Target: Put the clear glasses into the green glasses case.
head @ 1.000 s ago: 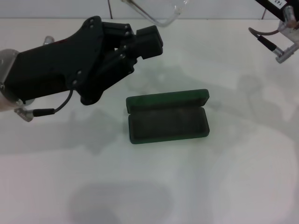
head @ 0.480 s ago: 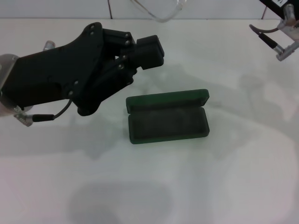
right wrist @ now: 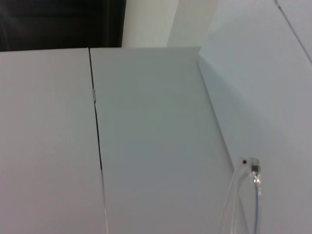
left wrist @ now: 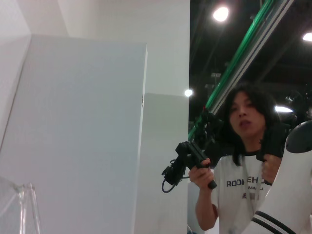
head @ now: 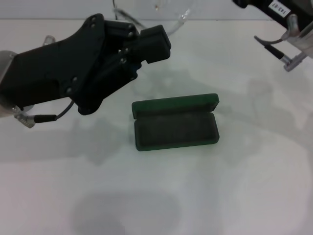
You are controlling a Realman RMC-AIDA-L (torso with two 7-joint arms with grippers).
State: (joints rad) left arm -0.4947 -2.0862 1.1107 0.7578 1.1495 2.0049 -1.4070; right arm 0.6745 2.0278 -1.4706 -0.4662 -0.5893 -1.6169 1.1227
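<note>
Behind the green glasses case (head: 175,122), beyond its raised lid, the clear glasses (head: 172,17) hang up near the back wall. Case is open, long axis side to side, nearer the robot than the glasses. Right arm (head: 288,44) off to the case's far right; can't tell its gripper's fingers. Left arm is nearer, but can't tell which arm lowers them in.

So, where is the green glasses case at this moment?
In the head view the green glasses case lies open on the white table, near the middle, below and right of the left gripper.
</note>
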